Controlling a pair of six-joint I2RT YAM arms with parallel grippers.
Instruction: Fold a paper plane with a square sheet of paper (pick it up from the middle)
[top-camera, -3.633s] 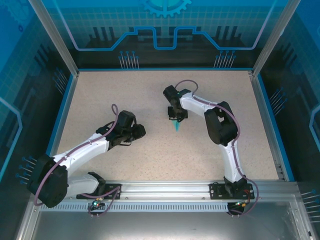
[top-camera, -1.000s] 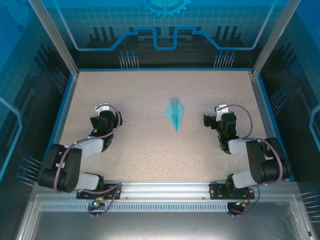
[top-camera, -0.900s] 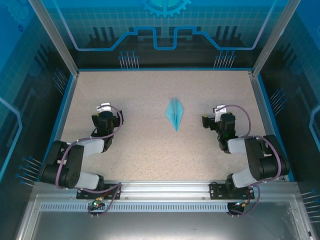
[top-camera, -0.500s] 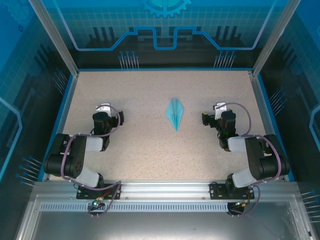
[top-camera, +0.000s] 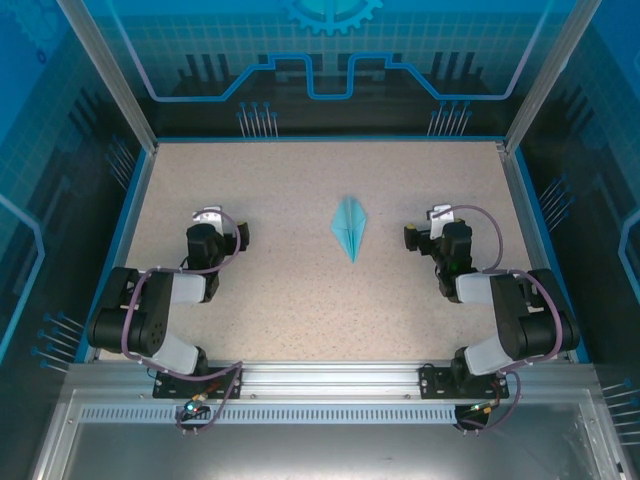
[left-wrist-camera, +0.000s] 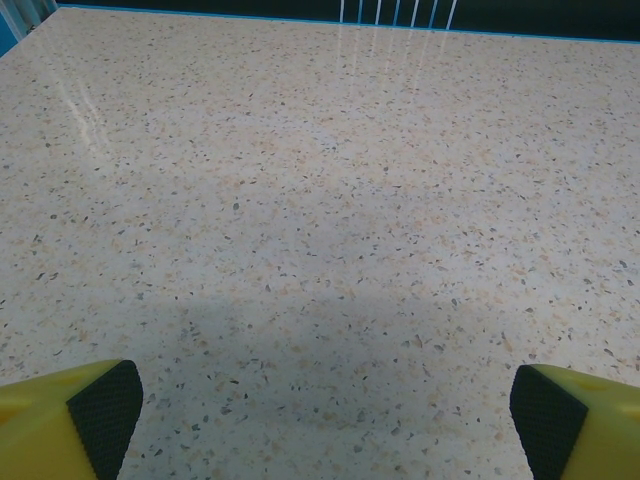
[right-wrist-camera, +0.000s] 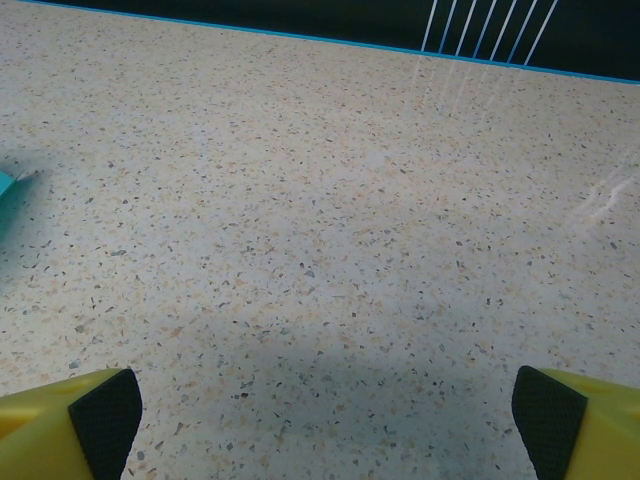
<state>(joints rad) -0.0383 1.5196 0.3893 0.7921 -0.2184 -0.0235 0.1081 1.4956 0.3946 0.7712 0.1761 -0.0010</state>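
The left arm sits folded on itself near the table's left edge, elbow toward the near-left corner and wrist pointing at the far edge. The left gripper hangs over bare speckled table, well apart from the paper. In the left wrist view the left gripper stands wide open: its two yellow fingers, each with a black pad, sit at the opposite bottom corners of the picture, and nothing but tabletop lies between them, so it holds nothing. The paper plane lies flat about midway between the left and right edges, a little nearer the far edge than the near one. It is a narrow cyan-blue dart with a crease down its middle, its sharp tip pointing at the near edge and its broader end at the far edge. It rests alone, touched by neither gripper and roughly between the two. The right gripper is to its right, near but clear of it, over bare table. In the right wrist view the right gripper is likewise spread to its full width, black pads far apart and empty, and a small corner of the paper plane peeks in at the left border. The right arm is folded near the right edge, above the metal rail along the near edge.
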